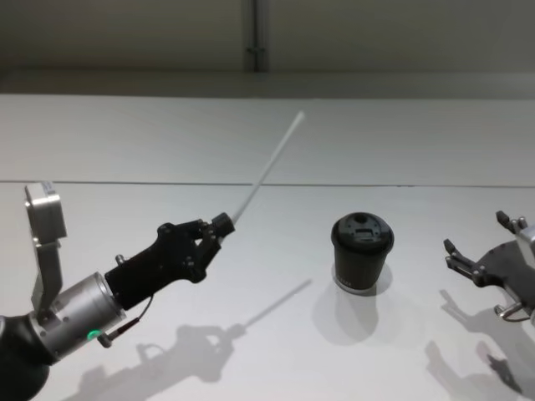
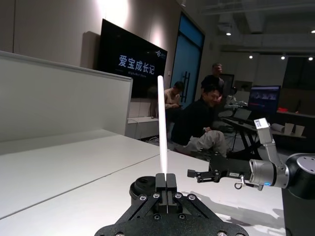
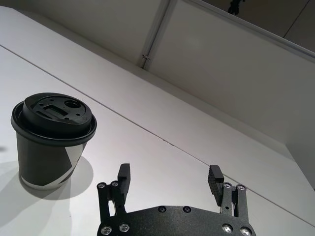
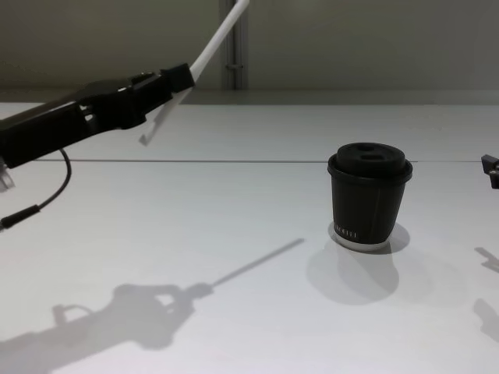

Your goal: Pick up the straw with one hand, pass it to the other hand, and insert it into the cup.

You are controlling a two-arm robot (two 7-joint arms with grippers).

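The left gripper (image 1: 219, 227) is clamped on the lower end of the straw (image 1: 267, 167) in the head view, above the tabletop (image 1: 125, 150). The straw slants up and away toward the far right. The cup (image 1: 361, 251) stands upright well to the right. Beyond it the right gripper (image 1: 464, 263) is released and partly cut off by the edge.

In the left wrist view, the straw (image 2: 162, 123) rises straight out of the closed left gripper (image 2: 166, 184), which hides most of the cup (image 2: 140, 189). The right gripper (image 2: 199, 173) shows farther off.

In the right wrist view, the right gripper (image 3: 170, 179) has its fingers spread wide and holds nothing, with the cup (image 3: 49, 142) near it.

In the chest view, the straw's (image 4: 220, 35) top is cut off. A short tail pokes out below the left gripper (image 4: 175, 82). The cup (image 4: 368, 195) stands apart, and only a tip of the right gripper (image 4: 491, 167) shows.
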